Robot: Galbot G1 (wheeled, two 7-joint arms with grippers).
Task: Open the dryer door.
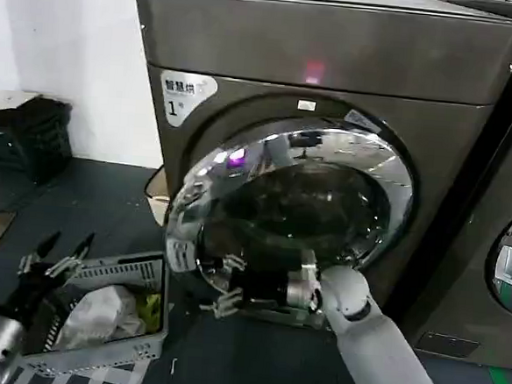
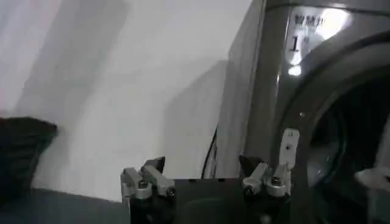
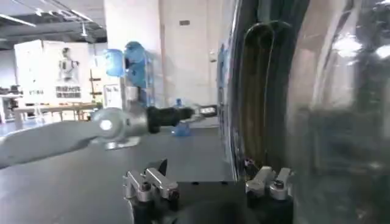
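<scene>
Right gripper [image 1: 223, 286] is at the low left edge of the door [image 1: 295, 203], fingers [image 1: 216, 304] spread wide with one above and one below the chrome rim, not clamped on anything we can confirm. We read the pose as hooking or pushing the rim so the door swings out. In the right wrist view the gripper [image 3: 207, 182] sits right against the door's curved glass [image 3: 329, 122], pads [image 3: 146, 181] apart. The door is already partly open: its left edge stands off the dryer [image 1: 337, 39] front, hinge likely on the right, so the job looks about halfway done (a judgement only).

Left gripper [image 1: 53, 261] is well apart from the door, moving by the basket's back left corner, fingers wide and empty. In its wrist view the gripper [image 2: 207, 179] looks at the dryer's side and the "1" sticker [image 2: 304, 30].

Around the right fingers: the basket sits just beside and below them with a white bag [image 1: 98, 313] and something yellow-green [image 1: 150, 306] inside. We think the basket could block the door's swing if it opens further to that side. A second machine [image 1: 509, 218] stands on the far side of the dryer, out of the way. A black crate [image 1: 23, 136] sits by the wall, far from both grippers.
</scene>
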